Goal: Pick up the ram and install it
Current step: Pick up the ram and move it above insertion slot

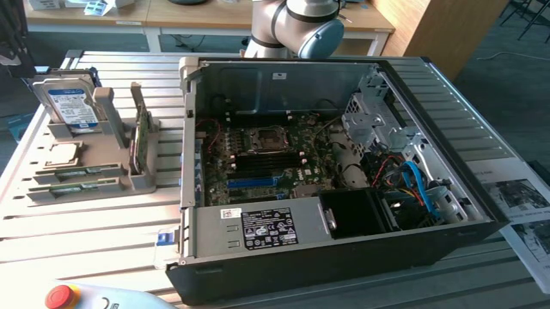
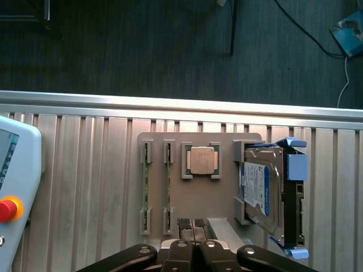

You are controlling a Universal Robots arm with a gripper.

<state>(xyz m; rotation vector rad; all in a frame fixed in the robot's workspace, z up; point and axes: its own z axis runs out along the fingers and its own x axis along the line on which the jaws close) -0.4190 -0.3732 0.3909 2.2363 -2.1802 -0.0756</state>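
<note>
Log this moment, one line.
tool: shut, empty, over holder | ram sticks: both in holder, untouched | stage: pick not yet done

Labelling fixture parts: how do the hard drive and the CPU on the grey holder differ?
Pose: the hard drive stands on edge in its slot; the CPU lies flat in a square recess.
Size: the hard drive is clearly larger than the CPU.
Look: the hard drive has a blue-and-white label; the CPU a plain metal lid.
Shared: both sit on the grey holder.
</note>
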